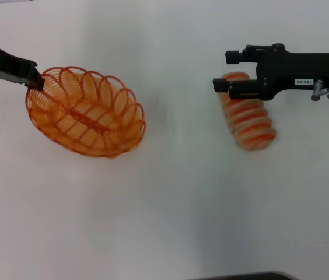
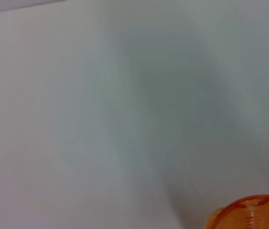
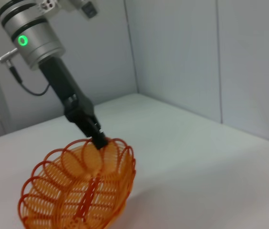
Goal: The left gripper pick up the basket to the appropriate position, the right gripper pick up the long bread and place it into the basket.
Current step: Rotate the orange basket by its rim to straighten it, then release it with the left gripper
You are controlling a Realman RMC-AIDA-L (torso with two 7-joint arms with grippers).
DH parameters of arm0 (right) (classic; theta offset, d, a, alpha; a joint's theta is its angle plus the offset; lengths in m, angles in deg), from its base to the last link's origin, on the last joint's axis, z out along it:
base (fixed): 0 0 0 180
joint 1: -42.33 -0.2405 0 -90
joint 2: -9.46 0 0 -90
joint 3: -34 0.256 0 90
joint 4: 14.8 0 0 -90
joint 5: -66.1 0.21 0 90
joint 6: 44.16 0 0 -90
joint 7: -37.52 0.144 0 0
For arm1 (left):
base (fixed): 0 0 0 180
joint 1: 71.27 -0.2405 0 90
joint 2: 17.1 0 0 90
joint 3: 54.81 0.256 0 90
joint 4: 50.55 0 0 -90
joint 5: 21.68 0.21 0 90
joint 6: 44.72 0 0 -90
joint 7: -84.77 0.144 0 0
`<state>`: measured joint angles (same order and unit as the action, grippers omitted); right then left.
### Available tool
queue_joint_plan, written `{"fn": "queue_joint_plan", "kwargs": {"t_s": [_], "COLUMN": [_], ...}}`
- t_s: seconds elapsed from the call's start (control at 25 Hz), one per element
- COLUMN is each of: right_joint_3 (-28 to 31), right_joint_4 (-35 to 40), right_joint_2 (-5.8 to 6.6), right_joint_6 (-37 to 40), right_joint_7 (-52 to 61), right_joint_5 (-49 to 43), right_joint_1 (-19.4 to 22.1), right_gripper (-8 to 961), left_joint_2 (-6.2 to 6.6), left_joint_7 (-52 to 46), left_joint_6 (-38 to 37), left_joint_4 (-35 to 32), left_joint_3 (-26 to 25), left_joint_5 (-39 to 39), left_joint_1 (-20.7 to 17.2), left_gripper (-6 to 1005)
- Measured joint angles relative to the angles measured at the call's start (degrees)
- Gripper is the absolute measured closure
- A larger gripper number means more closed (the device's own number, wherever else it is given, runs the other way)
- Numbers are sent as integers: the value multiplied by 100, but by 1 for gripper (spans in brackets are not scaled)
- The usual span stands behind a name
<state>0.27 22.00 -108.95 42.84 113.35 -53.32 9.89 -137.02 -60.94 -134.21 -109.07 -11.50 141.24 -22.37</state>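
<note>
White surface [image 1: 170, 216] fills the scene. On the robot's left sits the basket [image 1: 86, 111], tilted, and the left gripper [image 1: 34, 79] has its fingers pinched on the scalloped rim at the far-left end; the right wrist view shows that grip clearly. Well apart on the right, the long bread [image 1: 249, 119] is blurred, its upper end below the open fingers of the right gripper [image 1: 226, 73].

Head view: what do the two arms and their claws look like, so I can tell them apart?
Left claw: plain black, slim, on a black link; its wrist is silver with a green ring light and thin cable. Right claw: blocky black, small white label, silver-white arm.
</note>
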Motion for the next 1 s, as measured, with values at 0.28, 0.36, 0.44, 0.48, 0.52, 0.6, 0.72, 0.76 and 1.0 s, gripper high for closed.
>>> {"fn": "queue_joint_plan", "kwargs": {"t_s": [0.28,0.36,0.44,0.48,0.52,0.6,0.72,0.76,1.0], "right_joint_3": [144,177,187,187,187,185,185,186,196], "right_joint_4": [-7,-29,-48,-54,-61,-111,-250,-286,-489], "right_joint_2": [-55,-75,-89,-96,-103,-107,-110,-110,-112], "right_joint_6": [-107,-186,-287,-323,-358,-413,-543,-590,-782], "right_joint_7": [-36,-102,-168,-191,-212,-261,-415,-460,-710], "right_joint_5": [411,582,752,805,866,979,1106,1136,1317], "right_joint_1": [28,68,102,113,121,133,142,144,150], "right_gripper": [152,152,152,152,152,152,152,152,151], "left_joint_2": [-176,-291,-367,-395,-410,-424,-434,-434,-459], "left_joint_7": [-510,-605,-676,-715,-763,-818,-955,-955,-1084], "left_joint_6": [-109,-29,60,111,168,267,509,509,866], "left_joint_4": [-244,-315,-335,-332,-310,-271,-234,-234,-157], "left_joint_3": [-204,-219,-225,-225,-211,-193,-71,-71,198], "left_joint_5": [-152,-154,-181,-226,-345,-592,-1113,-1113,-1547], "left_joint_1": [-198,-303,-388,-441,-518,-654,-949,-949,-1249], "left_gripper": [937,937,937,937,937,937,937,937,938]}}
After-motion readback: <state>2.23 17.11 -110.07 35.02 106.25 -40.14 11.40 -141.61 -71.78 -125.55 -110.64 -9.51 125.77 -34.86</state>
